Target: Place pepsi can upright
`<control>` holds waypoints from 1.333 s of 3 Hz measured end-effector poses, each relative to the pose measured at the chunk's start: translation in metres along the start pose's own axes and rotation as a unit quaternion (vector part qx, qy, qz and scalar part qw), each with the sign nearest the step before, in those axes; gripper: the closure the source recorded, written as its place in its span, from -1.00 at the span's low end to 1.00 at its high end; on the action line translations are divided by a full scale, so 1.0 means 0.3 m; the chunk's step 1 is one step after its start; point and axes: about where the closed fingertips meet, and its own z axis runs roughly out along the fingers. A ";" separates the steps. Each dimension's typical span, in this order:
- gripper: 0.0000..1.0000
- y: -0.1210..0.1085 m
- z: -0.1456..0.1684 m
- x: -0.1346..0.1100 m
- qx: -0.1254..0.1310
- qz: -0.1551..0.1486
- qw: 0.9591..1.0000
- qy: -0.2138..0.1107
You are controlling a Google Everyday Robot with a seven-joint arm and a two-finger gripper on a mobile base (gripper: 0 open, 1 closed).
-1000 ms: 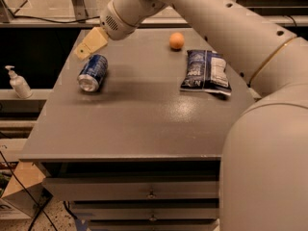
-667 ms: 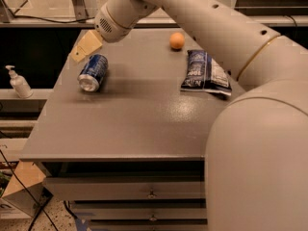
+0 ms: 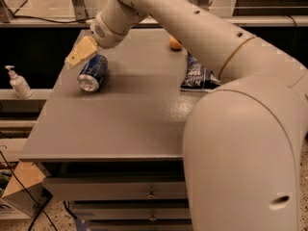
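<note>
Grey table (image 3: 120, 129) over a stack of drawers, a pump bottle (image 3: 18, 83) on the ledge to its left; the pepsi can (image 3: 93, 72) lies on its side near the table's far left corner, one silver end turned toward the camera, where it lay a second ago; what has changed is the gripper (image 3: 81, 52), which has slid a little down and to the left and now sits at the can's upper end, touching it or just short of touching; the task is therefore at the approach, the can not yet lifted or righted; whether the gripper is spread or closed cannot be told from this side; the arm (image 3: 192, 28) sweeps in from the lower right, bent at the elbow, its wrist angled down and leftward at the can; a blue-and-white snack bag (image 3: 197, 76) and a small orange fruit (image 3: 175, 43) sit well apart to the right, partly behind the arm.
</note>
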 end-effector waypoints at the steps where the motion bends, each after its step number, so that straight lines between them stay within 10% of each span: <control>1: -1.00 -0.005 0.039 0.009 -0.004 0.018 1.000 0.007; 4: -0.60 0.015 0.076 0.051 0.004 0.055 0.998 0.022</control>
